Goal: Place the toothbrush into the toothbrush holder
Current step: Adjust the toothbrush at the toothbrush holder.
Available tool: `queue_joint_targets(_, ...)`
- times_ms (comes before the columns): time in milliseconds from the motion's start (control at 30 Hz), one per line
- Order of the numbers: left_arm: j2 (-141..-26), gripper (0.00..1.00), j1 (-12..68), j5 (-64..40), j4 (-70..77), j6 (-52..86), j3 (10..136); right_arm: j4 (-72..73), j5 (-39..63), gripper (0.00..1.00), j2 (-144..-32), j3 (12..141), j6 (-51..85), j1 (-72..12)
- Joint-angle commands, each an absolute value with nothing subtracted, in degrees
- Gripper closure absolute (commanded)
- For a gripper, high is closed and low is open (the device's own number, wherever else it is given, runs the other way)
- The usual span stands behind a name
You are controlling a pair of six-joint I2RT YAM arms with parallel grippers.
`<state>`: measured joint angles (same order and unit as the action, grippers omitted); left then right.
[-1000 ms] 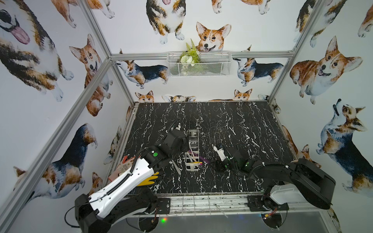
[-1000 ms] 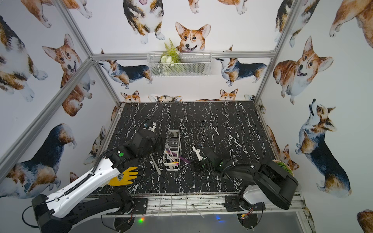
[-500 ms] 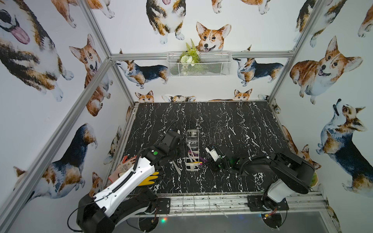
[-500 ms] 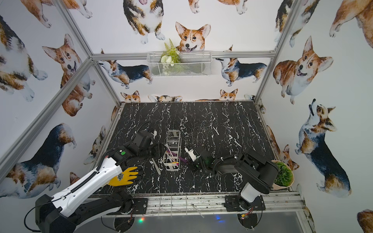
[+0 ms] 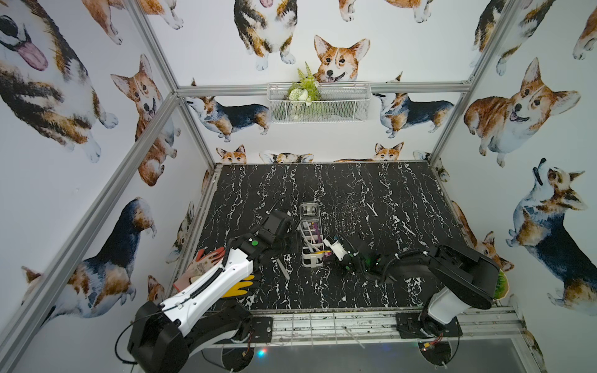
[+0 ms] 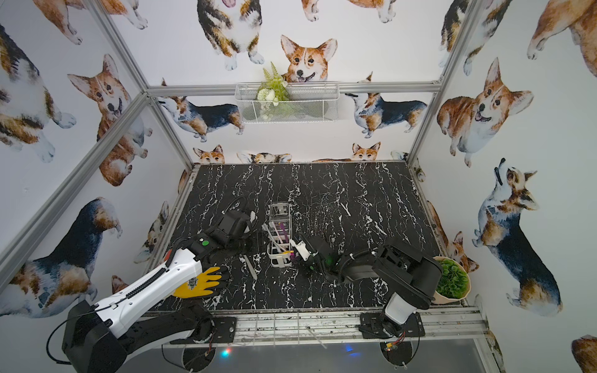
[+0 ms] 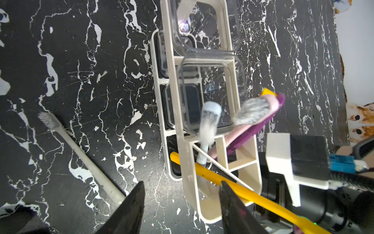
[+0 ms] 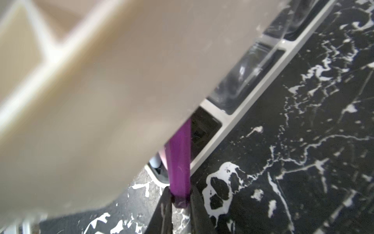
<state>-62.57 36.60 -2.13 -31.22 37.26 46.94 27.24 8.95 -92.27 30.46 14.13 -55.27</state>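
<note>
Pinching the low end of the purple toothbrush [image 8: 180, 158] between the jaws of my right end effector [image 8: 180, 200], I judge it best to ease the handle in along its own slant, so the toothbrush holder [image 7: 176, 101] neither tips nor slides on the desk [image 7: 81, 60]. My left end effector [image 7: 182, 184] hangs spread and empty just left of it. The toothbrush is translucent purple and flat-sided, its handle end poking out at the holder's near right corner and its head leaning toward the far side.

The blurred toothbrush holder [image 8: 101, 91] hides most of the purple toothbrush [image 8: 180, 160], probably its bristles too.
</note>
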Motion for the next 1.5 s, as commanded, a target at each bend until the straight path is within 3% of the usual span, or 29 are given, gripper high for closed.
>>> queue_joint_targets(0, -61.38, 0.41, 36.34, -1.27, -31.07, 37.54, 48.13, 29.37, 8.35, 0.83, -91.52, 30.98, 12.32, -55.53)
queue_joint_targets(367, -61.31, 0.4, 36.3, 0.96, -33.23, 34.52, 55.34, 30.8, 6.82, 0.85, -90.02, 30.81, 10.46, -55.81)
queue_joint_targets(733, -70.91, 0.35, 36.29, -1.34, -27.65, 28.42, 63.67, 34.03, 6.81, 0.85, -90.79, 31.1, 9.67, -55.9)
queue_joint_targets(1133, -78.76, 0.37, 36.56, -5.58, -21.36, 25.88, 65.19, 34.22, 6.94, 0.85, -90.35, 31.46, 8.61, -55.9)
queue_joint_targets(1233, -79.75, 0.46, 36.89, -4.94, -20.92, 25.84, 65.03, 34.12, 6.94, 0.85, -90.18, 31.46, 8.6, -55.9)
queue_joint_targets(1467, -80.86, 0.78, 37.93, -3.9, -20.15, 25.66, 64.77, 34.2, 6.77, 0.85, -90.31, 31.39, 8.71, -55.9)
